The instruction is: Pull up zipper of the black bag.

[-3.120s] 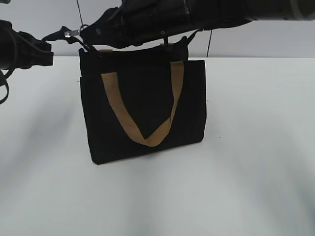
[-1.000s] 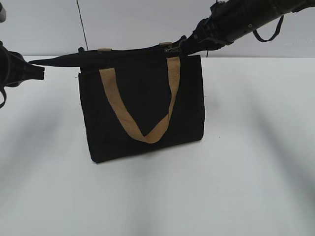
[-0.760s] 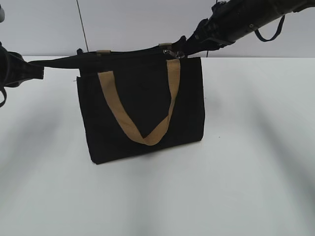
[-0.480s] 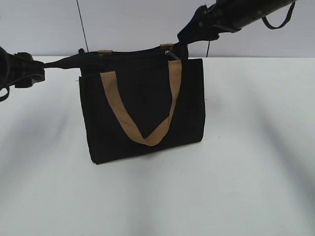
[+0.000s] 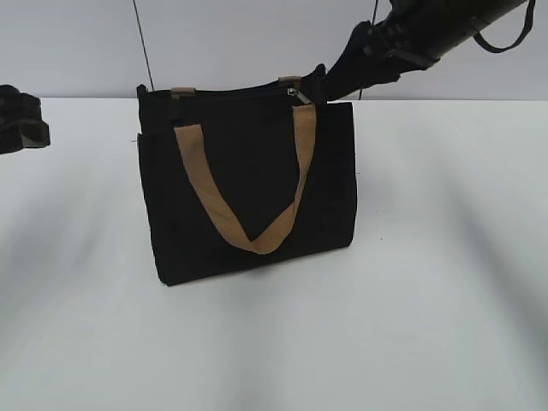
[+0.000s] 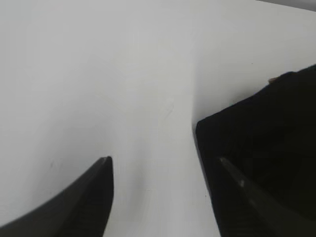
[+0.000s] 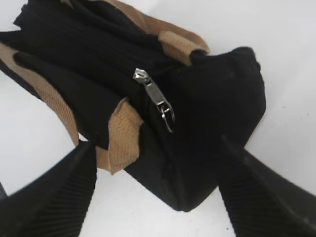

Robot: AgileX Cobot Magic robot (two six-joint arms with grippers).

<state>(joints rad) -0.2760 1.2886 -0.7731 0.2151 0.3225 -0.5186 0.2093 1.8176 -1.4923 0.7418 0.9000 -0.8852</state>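
Note:
The black bag (image 5: 248, 188) stands upright on the white table with a tan handle (image 5: 248, 231) hanging down its front. The zipper runs along its top edge, and its silver pull tab (image 5: 297, 92) lies near the bag's right end. In the right wrist view the pull tab (image 7: 160, 104) lies loose on the black bag (image 7: 212, 98), between tan strap ends. My right gripper (image 7: 158, 153) is open and hovers just above the bag's right top corner (image 5: 342, 73), holding nothing. My left gripper (image 6: 165, 165) is open and empty, off to the left of the bag (image 6: 266, 148); its arm shows at the exterior view's left edge.
The white table (image 5: 428, 257) stretches around the bag on all sides. A thin dark cable (image 5: 144, 43) hangs against the grey back wall behind the bag's left end.
The right gripper let go of the pull tab and moved right. The left gripper released the bag's left end, which fell back, and drew away to the left.

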